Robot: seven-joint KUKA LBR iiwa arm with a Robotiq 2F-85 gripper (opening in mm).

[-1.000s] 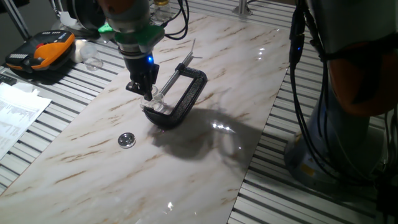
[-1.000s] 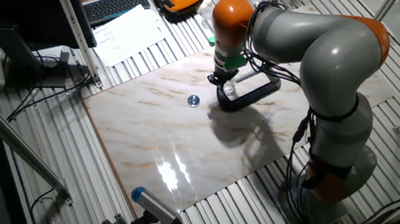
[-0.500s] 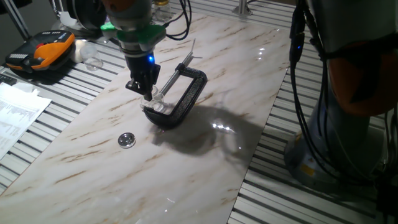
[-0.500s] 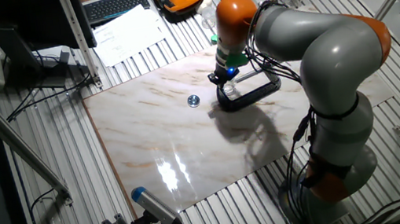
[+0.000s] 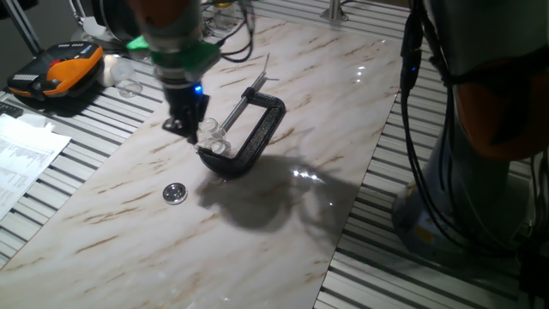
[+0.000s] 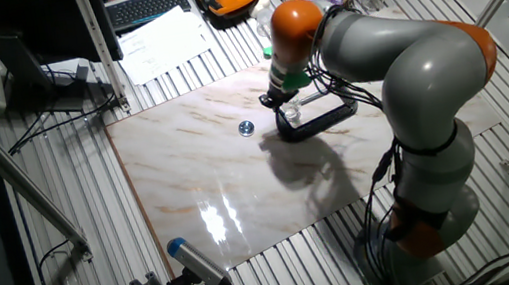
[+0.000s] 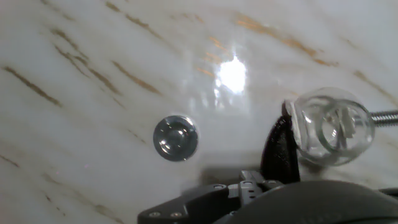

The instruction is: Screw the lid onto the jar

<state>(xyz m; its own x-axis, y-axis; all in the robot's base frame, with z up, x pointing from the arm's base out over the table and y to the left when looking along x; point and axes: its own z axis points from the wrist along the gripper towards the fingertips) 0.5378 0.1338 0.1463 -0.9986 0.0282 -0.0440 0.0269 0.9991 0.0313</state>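
One arm works over a marble table (image 5: 283,223), and we read the scene outward from its claw (image 5: 184,126), which hangs well above the slab with its black fingers pointing down. We cannot tell whether the claw is released or clenched: the fixed views blur the fingers, and the hand view shows only dark hardware at the bottom edge. We see nothing held between the fingers.

Right beside the claw sits the jar (image 5: 211,136), small, clear and open-mouthed, resting at the end of the black C-clamp (image 5: 256,136), with the clamp's steel screw rod (image 5: 238,106) running away behind it. In the hand view the jar (image 7: 332,126) appears off to one side, mouth toward the camera and no cap on it.

Farther out from the claw, well apart from the jar and toward the table's near edge, the lid (image 5: 175,193) lies flat on the bare marble; the hand camera catches the lid (image 7: 176,138) as a silvery disc with a darker centre.

We judge the step in hand to be going for the lid, with screwing not yet begun. Next, the claw needs to centre over the lid, descend, grip its rim, then carry it back over the jar's mouth.

Beyond the slab lies an orange and black device (image 5: 56,73).
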